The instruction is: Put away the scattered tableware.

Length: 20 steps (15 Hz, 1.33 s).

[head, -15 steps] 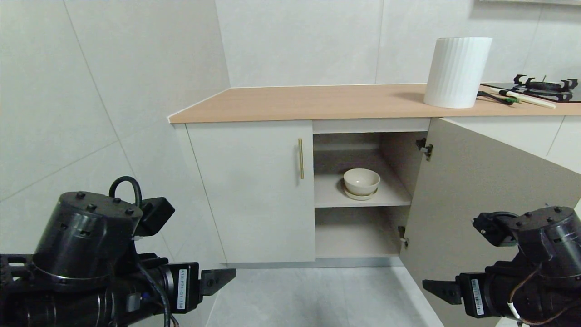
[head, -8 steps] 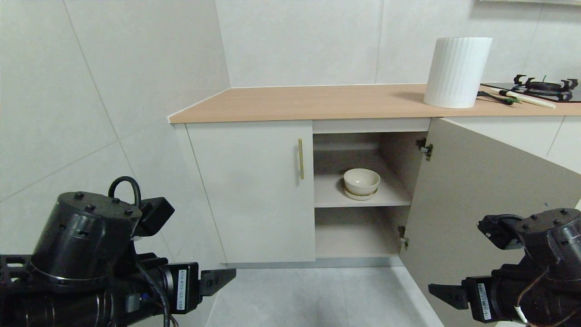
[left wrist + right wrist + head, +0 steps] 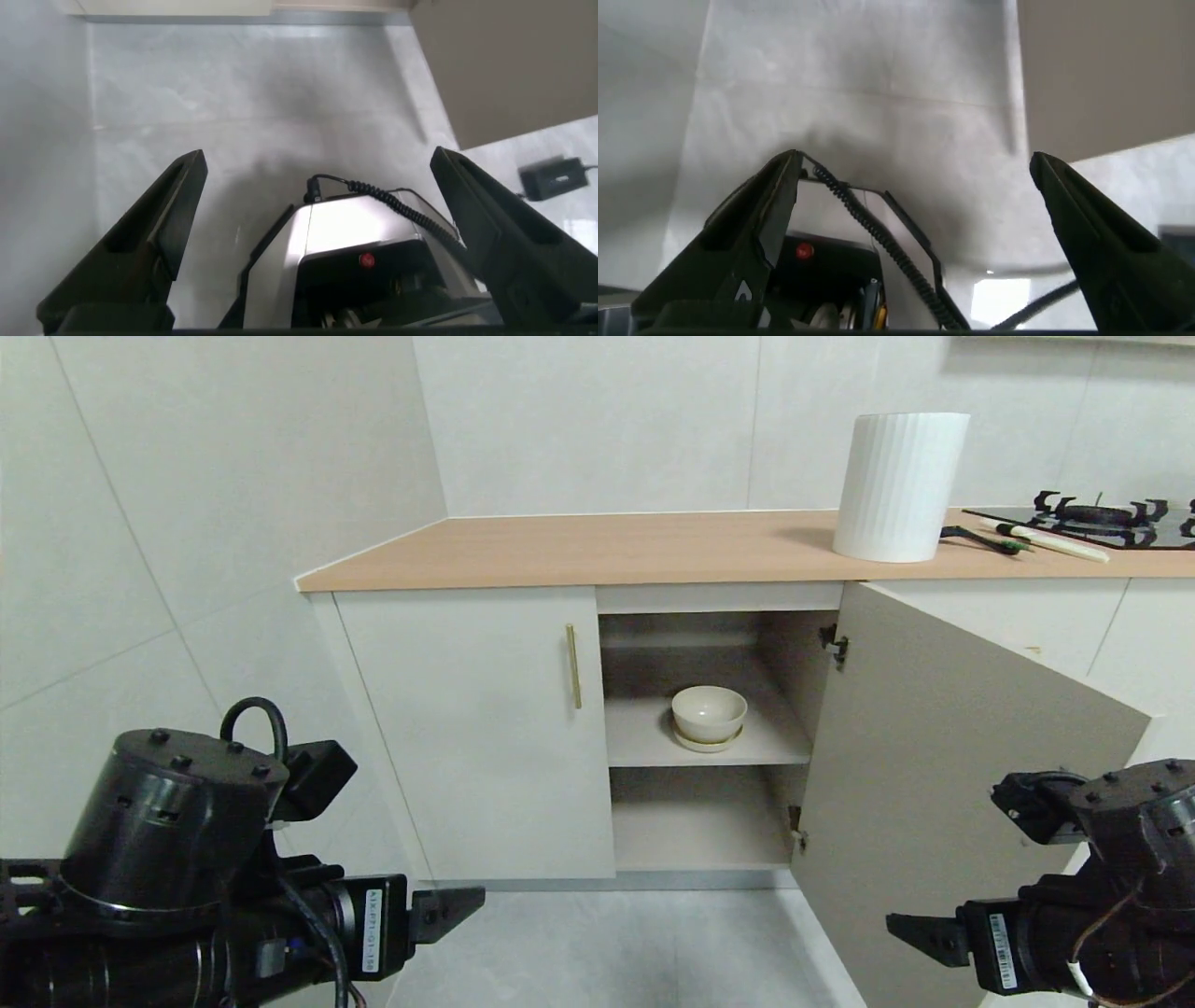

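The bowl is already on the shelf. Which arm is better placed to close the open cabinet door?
Probably right. The right gripper hangs open close to the open door, by its lower edge; the left gripper is across on the closed door's side.

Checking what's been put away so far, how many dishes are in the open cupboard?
2: a bowl sitting on a small plate, both on the upper shelf. More could be hidden behind the closed door.
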### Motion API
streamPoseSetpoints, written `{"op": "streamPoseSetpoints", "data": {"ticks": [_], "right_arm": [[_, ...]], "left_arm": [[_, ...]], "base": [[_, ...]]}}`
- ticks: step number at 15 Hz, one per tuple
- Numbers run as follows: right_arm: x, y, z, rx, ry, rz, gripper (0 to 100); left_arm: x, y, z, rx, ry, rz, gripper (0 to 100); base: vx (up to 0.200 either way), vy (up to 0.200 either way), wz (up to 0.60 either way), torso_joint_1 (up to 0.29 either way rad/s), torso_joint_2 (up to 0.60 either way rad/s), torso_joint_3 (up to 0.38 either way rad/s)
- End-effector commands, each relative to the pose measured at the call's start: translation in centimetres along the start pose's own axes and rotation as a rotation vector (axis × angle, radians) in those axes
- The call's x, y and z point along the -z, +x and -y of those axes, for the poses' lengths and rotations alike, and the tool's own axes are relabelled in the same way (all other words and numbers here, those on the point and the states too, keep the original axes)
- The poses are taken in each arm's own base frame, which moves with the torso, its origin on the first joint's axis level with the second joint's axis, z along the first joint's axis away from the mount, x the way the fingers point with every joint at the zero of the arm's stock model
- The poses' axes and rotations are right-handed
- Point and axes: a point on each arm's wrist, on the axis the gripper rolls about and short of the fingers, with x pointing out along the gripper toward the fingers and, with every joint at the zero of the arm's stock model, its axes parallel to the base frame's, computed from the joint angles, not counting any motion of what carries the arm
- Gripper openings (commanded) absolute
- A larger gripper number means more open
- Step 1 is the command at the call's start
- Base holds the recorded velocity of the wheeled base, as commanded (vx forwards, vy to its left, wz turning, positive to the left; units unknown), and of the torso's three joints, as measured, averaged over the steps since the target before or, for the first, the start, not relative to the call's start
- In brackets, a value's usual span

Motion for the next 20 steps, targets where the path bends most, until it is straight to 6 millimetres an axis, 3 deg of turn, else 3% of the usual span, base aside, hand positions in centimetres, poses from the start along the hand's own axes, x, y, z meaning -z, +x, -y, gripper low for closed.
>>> {"op": "streamPoseSetpoints", "data": {"ticks": [1,3,7,9,17,20], "right_arm": [[0.0,0.0,0.1,0.008,-0.005,-0.002,100],[0.2,-0.5,0.8,0.042,-0.037,-0.020,100],[-0.8,-3.0,2.6,0.123,-0.047,-0.054,100],[-1.4,-3.3,3.4,0.162,-0.008,-0.036,100],[-4.0,-1.7,10.2,0.459,0.119,0.028,100],[-5.2,0.7,12.0,0.495,0.174,0.085,100]], "left_arm": [[0.0,0.0,0.0,-0.002,0.000,-0.002,100],[0.0,0.0,0.0,-0.001,0.000,0.000,100],[0.0,0.1,0.0,-0.002,0.001,-0.003,100],[0.0,0.1,0.0,-0.002,0.001,-0.003,100],[0.0,0.1,0.0,-0.004,0.000,-0.006,100],[0.0,0.1,0.0,-0.003,-0.002,-0.004,100]], "base": [[0.000,-0.200,0.00,-0.002,0.01,0.002],[0.000,-0.200,0.00,0.002,0.00,-0.005],[0.000,0.000,0.00,0.000,0.00,0.000],[0.000,0.000,0.00,0.000,0.00,0.000],[0.000,0.000,0.00,0.000,0.00,0.000],[0.000,0.000,0.00,0.000,0.00,0.000]]}}
